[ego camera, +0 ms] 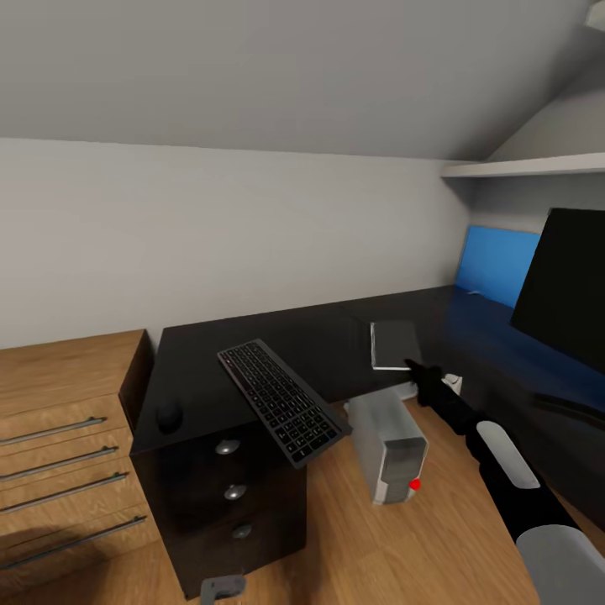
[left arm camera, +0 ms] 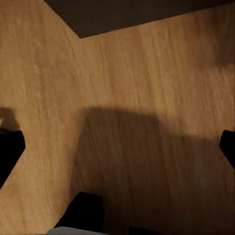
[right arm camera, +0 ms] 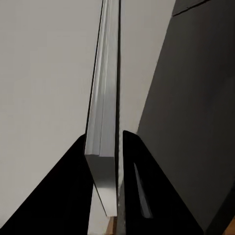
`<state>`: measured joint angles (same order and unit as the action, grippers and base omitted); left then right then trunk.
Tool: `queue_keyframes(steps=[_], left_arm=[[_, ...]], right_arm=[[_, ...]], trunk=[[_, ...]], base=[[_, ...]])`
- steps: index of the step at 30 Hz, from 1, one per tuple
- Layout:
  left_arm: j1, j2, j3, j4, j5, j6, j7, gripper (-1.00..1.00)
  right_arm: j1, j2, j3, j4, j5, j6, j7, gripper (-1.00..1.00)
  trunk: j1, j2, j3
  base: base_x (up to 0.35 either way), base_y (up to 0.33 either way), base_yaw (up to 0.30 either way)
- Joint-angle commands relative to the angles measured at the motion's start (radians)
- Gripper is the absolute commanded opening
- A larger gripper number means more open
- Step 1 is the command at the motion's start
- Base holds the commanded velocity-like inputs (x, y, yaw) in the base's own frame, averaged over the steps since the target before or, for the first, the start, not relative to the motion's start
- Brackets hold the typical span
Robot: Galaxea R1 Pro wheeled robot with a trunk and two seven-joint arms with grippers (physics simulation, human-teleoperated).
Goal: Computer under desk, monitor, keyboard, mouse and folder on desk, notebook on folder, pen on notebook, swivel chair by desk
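Note:
My right gripper [ego camera: 411, 366] is shut on the near edge of the notebook [ego camera: 395, 343], a thin dark-covered book with white page edges [right arm camera: 104, 122], held flat over the black desk [ego camera: 328, 332]. The keyboard [ego camera: 281, 399] lies askew, its near end overhanging the desk's front edge. Left of it, the mouse [ego camera: 169, 415] sits on the desk's left end. Under the desk, the grey computer [ego camera: 389, 449] stands on the floor. The monitor [ego camera: 563, 286] stands on the desk at the right. My left gripper [left arm camera: 117, 152] hangs open over the wooden floor.
A light-wood drawer unit [ego camera: 67, 437] stands against the desk's left end. Black drawers with silver knobs [ego camera: 228, 491] fill the desk's left front. A blue wall panel [ego camera: 496, 262] and a white shelf [ego camera: 538, 165] are behind the monitor. Sloped grey walls close in above.

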<state>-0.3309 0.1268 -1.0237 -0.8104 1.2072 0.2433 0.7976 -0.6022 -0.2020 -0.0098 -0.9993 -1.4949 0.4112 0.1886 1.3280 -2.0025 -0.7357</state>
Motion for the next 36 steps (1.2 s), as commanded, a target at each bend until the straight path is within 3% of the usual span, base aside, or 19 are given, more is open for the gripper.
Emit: queue_keyframes(steps=[1, 4, 9, 15, 21, 36], left_arm=[[-0.002, 0.0, -0.036, 0.004, 0.001, -0.024, 0.006, 1.0], [-0.002, -0.003, -0.119, 0.015, 0.002, -0.112, 0.007, 1.0], [-0.002, -0.005, -0.171, 0.02, 0.003, -0.168, 0.009, 1.0], [-0.002, -0.009, -0.187, 0.051, 0.006, -0.185, 0.005, 1.0], [-0.002, -0.047, -0.188, 0.142, 0.005, -0.196, 0.003, 1.0], [-0.002, -0.054, -0.187, 0.182, 0.009, -0.199, 0.003, 1.0]], right_arm=[[-0.001, 0.0, -0.001, 0.0, -0.008, 0.005, 0.003, -1.0], [0.0, 0.0, -0.001, 0.001, -0.01, 0.006, 0.002, -1.0], [0.001, 0.0, -0.001, 0.001, -0.011, 0.005, 0.0, -1.0], [0.001, 0.0, -0.001, 0.0, -0.011, 0.007, 0.0, -1.0], [0.001, -0.001, -0.001, 0.002, -0.012, 0.008, 0.002, -1.0], [0.002, 0.003, 0.0, 0.001, -0.013, 0.002, 0.006, -1.0]], trunk=[[0.0, -0.001, -0.001], [0.0, -0.001, -0.001], [0.0, -0.001, -0.001], [0.0, -0.001, -0.001], [0.0, -0.001, -0.001], [0.0, -0.001, -0.001]], base=[[0.0, 0.0, 0.209], [0.0, 0.0, 0.241], [0.0, 0.0, 0.173], [0.0, 0.0, 0.044], [0.0, 0.0, 0.006], [-0.019, -0.032, 0.015]])
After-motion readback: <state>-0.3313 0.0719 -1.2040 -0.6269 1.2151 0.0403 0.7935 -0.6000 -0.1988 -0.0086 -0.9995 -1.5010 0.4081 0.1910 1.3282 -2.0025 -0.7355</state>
